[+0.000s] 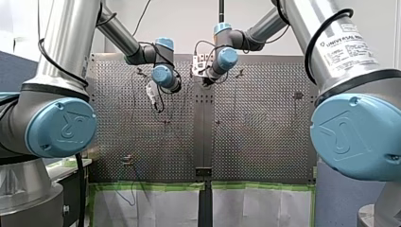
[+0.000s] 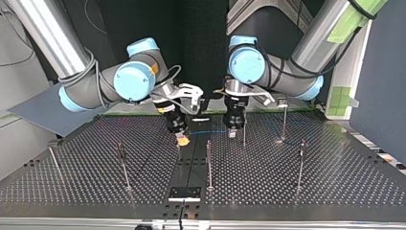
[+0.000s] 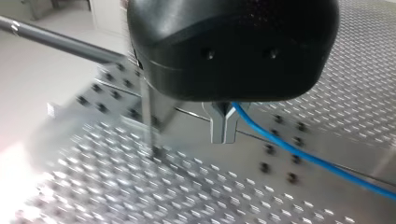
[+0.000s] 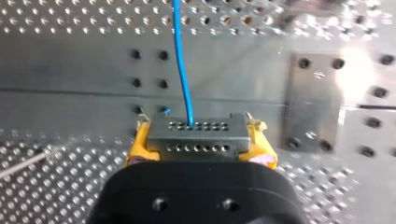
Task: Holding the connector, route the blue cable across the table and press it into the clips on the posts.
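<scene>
**Cable strung between both grippers, post close by the left one**

The connector (image 4: 196, 135) is clamped between the yellow pads of my right gripper (image 4: 198, 156). The pads are closed on its two ends and its face of holes points ahead. The cable (image 4: 182, 60) leaves that face and runs straight away over the table's (image 2: 335, 191) centre seam.

In the top view the cable (image 2: 210, 131) is a short, nearly level span low over the table. It lies roughly along the arm-side edge, from my right gripper (image 2: 183, 139) to my left gripper (image 2: 233, 132). In the left wrist view the metal fingers (image 3: 219, 126) of my left gripper (image 3: 223, 123) are drawn together. The cable (image 3: 317, 161) comes out at their root, so it looks pinched there, though the contact itself is hidden.

The coming move likely turns on the thin post (image 2: 244, 136) just beside my left gripper, on the side away from my right. The span's long axis points almost at that post, and my left arm is the nearer. A second post (image 2: 208, 165) stands between the grippers but further from the arms.

The other posts are well apart towards the side edges, leaving wide lanes. The clips are too small to make out.
</scene>
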`<state>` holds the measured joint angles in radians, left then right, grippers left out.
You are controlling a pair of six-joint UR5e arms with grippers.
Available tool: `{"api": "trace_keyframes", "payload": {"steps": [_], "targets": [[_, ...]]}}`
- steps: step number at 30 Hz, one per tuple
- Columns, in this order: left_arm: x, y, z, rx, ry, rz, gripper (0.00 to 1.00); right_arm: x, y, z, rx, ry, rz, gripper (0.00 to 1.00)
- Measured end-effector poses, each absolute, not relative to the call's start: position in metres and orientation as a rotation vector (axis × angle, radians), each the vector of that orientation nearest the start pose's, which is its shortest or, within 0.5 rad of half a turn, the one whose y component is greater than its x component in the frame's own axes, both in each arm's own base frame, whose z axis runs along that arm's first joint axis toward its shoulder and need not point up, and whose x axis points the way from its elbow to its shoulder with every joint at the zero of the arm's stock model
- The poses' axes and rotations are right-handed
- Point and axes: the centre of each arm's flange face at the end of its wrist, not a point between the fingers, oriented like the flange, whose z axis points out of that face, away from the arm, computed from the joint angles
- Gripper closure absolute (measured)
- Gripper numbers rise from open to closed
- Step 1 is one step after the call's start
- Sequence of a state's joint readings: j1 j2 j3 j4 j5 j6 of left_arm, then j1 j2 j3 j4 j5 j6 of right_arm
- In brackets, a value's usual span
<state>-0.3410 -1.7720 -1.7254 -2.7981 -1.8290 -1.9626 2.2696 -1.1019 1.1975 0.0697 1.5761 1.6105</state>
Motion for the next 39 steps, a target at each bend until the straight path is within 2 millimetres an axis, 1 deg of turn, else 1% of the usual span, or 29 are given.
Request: {"api": "trace_keyframes", "payload": {"steps": [4,8,12,15,17,19,23,27,33,36,39], "targets": [[0.472,-0.281,0.362,-0.245,1.548,-0.376,0.99,0.521,-0.415,0.407,1.836,-0.9,1.605,1.0],[0.464,-0.278,0.385,-0.239,1.512,-0.395,0.99,0.513,-0.406,0.433,1.804,-0.883,1.631,1.0],[0.457,-0.278,0.403,-0.227,1.476,-0.425,0.99,0.504,-0.396,0.459,1.767,-0.862,1.659,1.0],[0.453,-0.279,0.413,-0.209,1.455,-0.448,0.99,0.499,-0.39,0.471,1.748,-0.853,1.672,1.0],[0.454,-0.281,0.412,-0.194,1.455,-0.457,0.99,0.499,-0.391,0.471,1.748,-0.853,1.67,1.0],[0.456,-0.284,0.408,-0.186,1.457,-0.462,0.99,0.5,-0.394,0.464,1.759,-0.857,1.66,1.0],[0.465,-0.287,0.396,-0.192,1.461,-0.474,0.99,0.505,-0.402,0.442,1.793,-0.868,1.627,1.0],[0.471,-0.284,0.392,-0.203,1.456,-0.477,0.99,0.51,-0.409,0.423,1.819,-0.88,1.601,1.0],[0.481,-0.28,0.387,-0.2,1.459,-0.478,0.99,0.508,-0.415,0.417,1.822,-0.888,1.592,1.0],[0.487,-0.282,0.378,-0.19,1.48,-0.473,0.99,0.506,-0.418,0.418,1.82,-0.888,1.596,1.0],[0.49,-0.283,0.373,-0.186,1.491,-0.47,0.99,0.505,-0.421,0.421,1.818,-0.885,1.609,1.0]]}}
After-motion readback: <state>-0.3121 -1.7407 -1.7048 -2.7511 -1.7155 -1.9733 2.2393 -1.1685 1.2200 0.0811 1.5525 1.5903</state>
